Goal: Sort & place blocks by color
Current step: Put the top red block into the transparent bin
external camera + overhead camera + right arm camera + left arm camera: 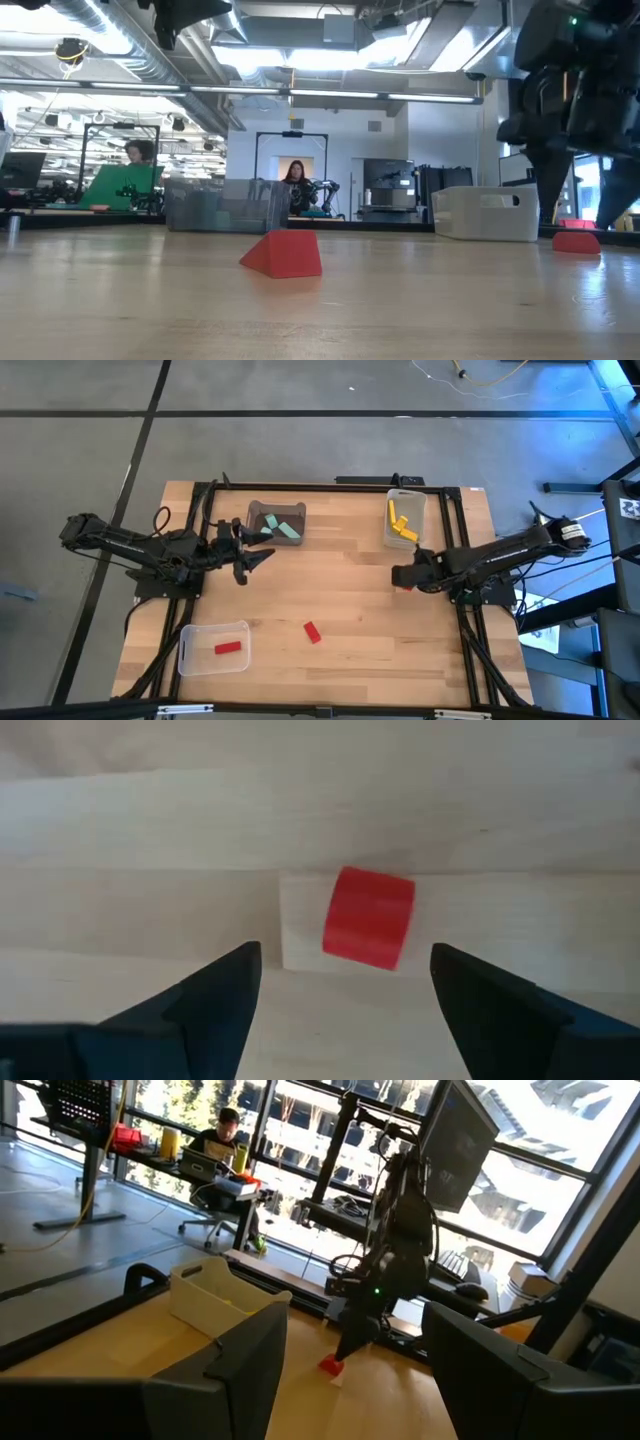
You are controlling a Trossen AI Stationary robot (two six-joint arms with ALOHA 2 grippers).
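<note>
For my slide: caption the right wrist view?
Right claw, open, poised above a red block lying on the wooden table.

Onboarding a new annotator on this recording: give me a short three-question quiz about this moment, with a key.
1. True or false: the right gripper has its fingers shut on a red block.
2. Which bin holds the yellow blocks? A) the dark bin B) the clear bin at the table's far right C) the near-left bin
3. How many red blocks lie on the bare table, outside any bin?

Key:
1. False: the fingers stand open above the red block.
2. B, the clear bin.
3. Two: that one, and another near the table's middle.
</note>
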